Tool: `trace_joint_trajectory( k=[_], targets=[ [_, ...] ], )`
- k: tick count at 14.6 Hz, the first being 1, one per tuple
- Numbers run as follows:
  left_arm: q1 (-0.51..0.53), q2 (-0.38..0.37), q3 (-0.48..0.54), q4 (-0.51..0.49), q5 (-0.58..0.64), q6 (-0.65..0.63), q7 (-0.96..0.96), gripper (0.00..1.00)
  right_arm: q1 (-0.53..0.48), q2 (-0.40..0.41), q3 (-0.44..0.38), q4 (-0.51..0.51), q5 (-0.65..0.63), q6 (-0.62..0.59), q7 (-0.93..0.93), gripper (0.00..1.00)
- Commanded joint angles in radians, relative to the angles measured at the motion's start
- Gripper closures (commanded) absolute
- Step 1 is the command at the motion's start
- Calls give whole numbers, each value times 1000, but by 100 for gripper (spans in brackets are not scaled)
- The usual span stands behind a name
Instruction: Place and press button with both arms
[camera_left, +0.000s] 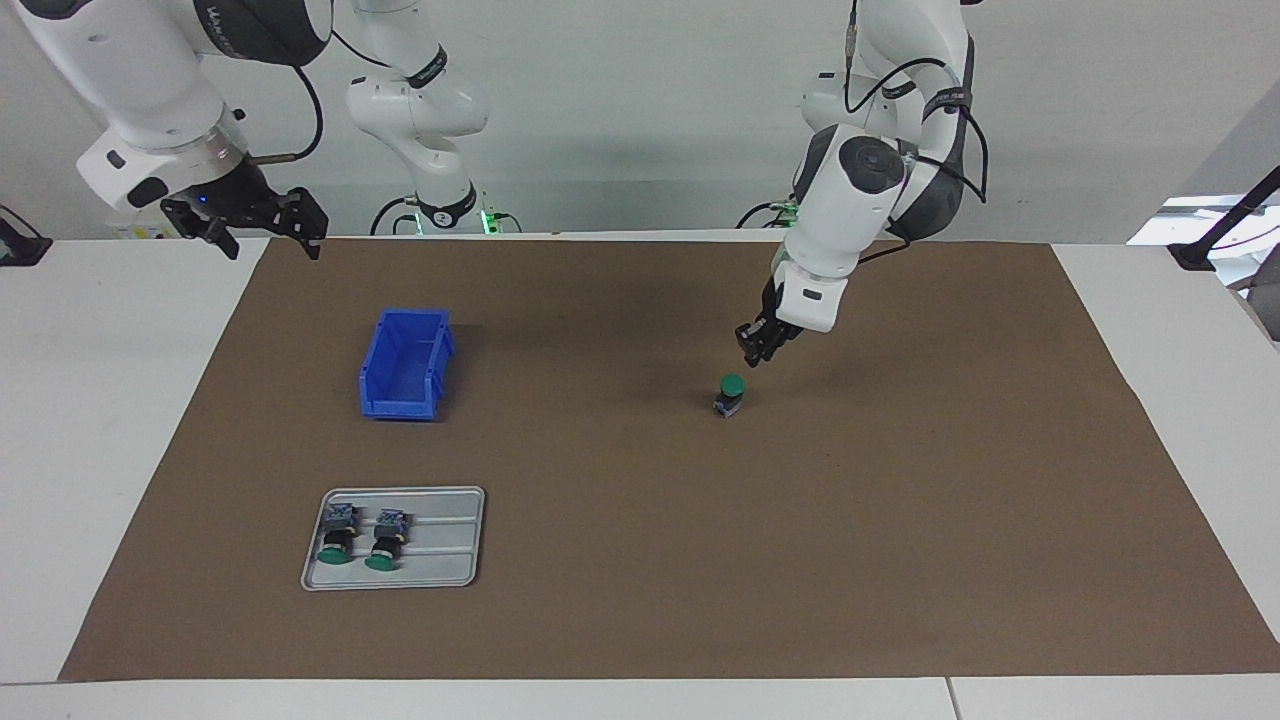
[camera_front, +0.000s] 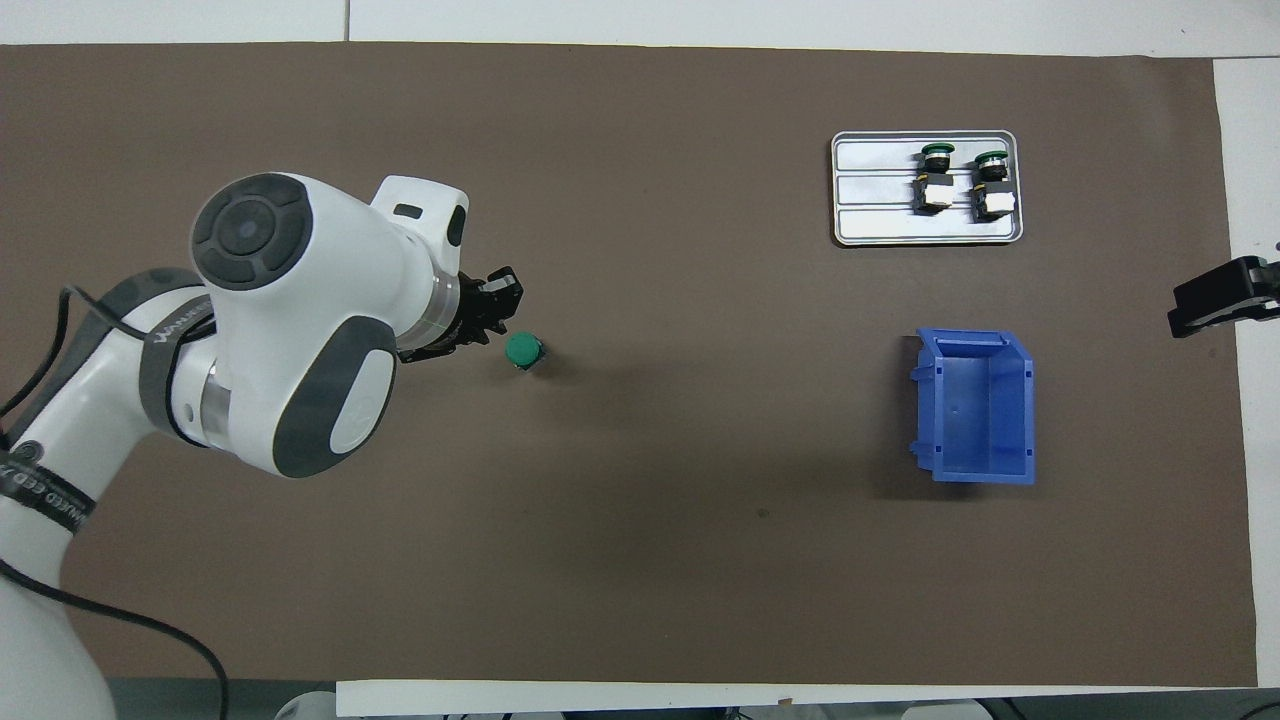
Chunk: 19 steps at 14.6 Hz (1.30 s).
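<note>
Brown mat (camera_left: 640, 560), "Franka" unreadable, button (camera_left: 731, 394) upright

- brown mat (camera_left: 640, 560): matt, paper-like, faintly creased
- blue bin (camera_left: 405, 365): smooth moulded plastic
- tray (camera_left: 395, 580): grey metal look, dull sheen
- button (camera_left: 731, 394): green cap, smooth plastic
- 2 arms (camera_front: 290, 330): glossy white shells

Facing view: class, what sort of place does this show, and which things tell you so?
Probably a robotics lab bench: two white arms mounted at a table covered by a brown mat, with a blue bin, a tray and a button laid out as test props.
</note>
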Motion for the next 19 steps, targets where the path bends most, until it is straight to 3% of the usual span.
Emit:
trace_joint_trajectory(
  k=[1, 8, 10, 19],
  targets=[
    [-19, 84, 10, 53, 56, -14, 19, 90, 3, -23, -1, -27, -9, 8, 0, 1],
    [-32, 84, 7, 38, 46, 19, 22, 98, 3, -23, -1, -27, -9, 8, 0, 1],
    [-41, 64, 7, -16, 46, 57, 21, 99, 3, -23, -1, -27, -9, 8, 0, 1],
    [-42, 49, 3, -71, 33, 101, 18, 100, 2, -23, -1, -27, -9, 8, 0, 1]
  ],
)
